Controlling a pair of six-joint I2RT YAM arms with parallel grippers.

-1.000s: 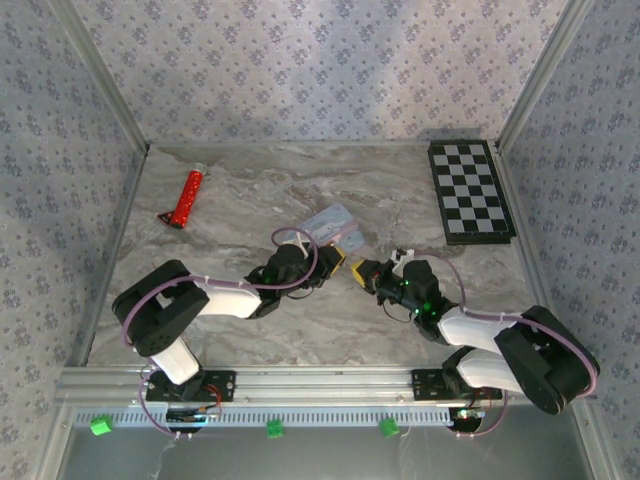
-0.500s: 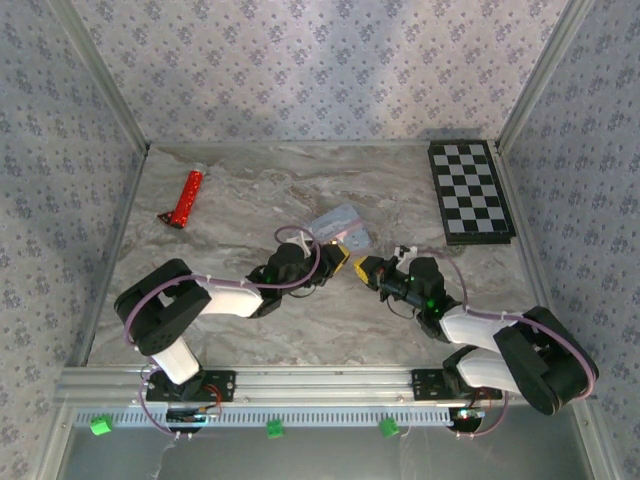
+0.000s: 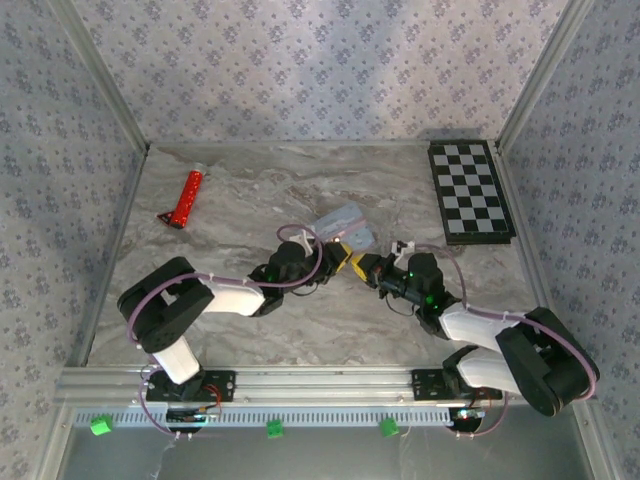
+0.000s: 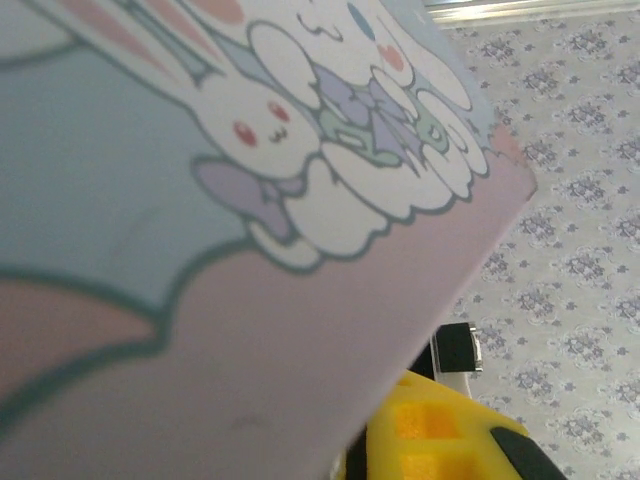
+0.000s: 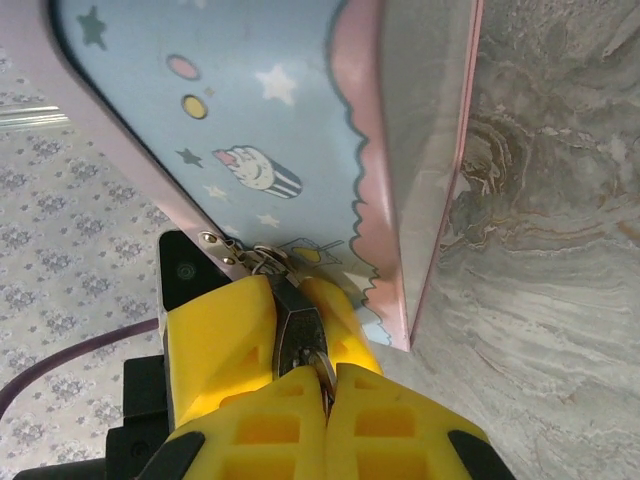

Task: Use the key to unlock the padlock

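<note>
Padlock (image 5: 296, 328) sits clamped in left end effector (image 5: 293, 292) at tin's (image 5: 270, 120) edge; right end effector holds the key.

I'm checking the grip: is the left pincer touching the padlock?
Touching. The right wrist view shows the left pincer, yellow fingers pressed against both sides of the small dark padlock on the tin.

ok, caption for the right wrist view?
Left gripper shut on the tiny dark padlock at the edge of the pastel cartoon tin.
</note>
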